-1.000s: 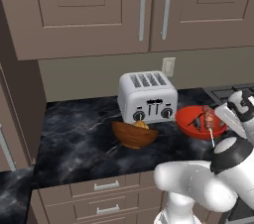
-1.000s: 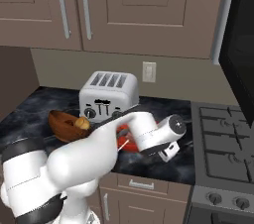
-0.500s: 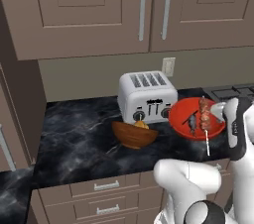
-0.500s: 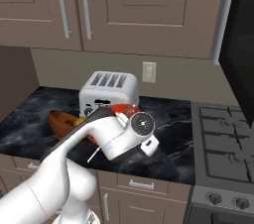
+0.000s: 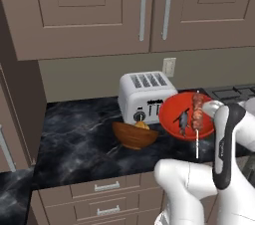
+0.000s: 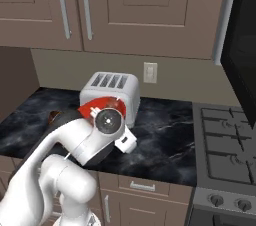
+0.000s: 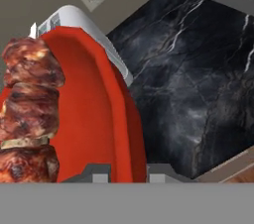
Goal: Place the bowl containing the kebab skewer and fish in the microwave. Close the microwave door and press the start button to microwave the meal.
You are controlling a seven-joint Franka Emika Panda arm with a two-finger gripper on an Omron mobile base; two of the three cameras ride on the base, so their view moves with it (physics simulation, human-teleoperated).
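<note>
The red bowl [image 5: 175, 108] hangs above the counter in front of the toaster, tipped so its inside faces the left base view. The kebab skewer [image 5: 197, 111] and the small dark fish [image 5: 183, 121] lie inside it. My gripper [image 5: 213, 112] is shut on the bowl's right rim. In the hand view the bowl's rim [image 7: 121, 119] runs between my fingertips, where the gripper [image 7: 127, 171] clamps it, with the skewer's meat [image 7: 30, 114] at the left. From the right base view only the bowl's red edge [image 6: 97, 105] shows behind my wrist. The microwave door [image 6: 244, 45], a dark panel, stands at the upper right.
A silver toaster [image 5: 146, 96] stands against the wall, a brown wooden bowl [image 5: 135, 135] in front of it. The dark marble counter [image 6: 165, 130] runs right to a stove [image 6: 225, 145]. Wall cabinets [image 5: 124, 10] hang overhead. An outlet [image 6: 150, 72] sits on the wall.
The arm has swung left and raised the bowl off the counter, tipping it up toward the left base camera. The grip on the rim has held.
</note>
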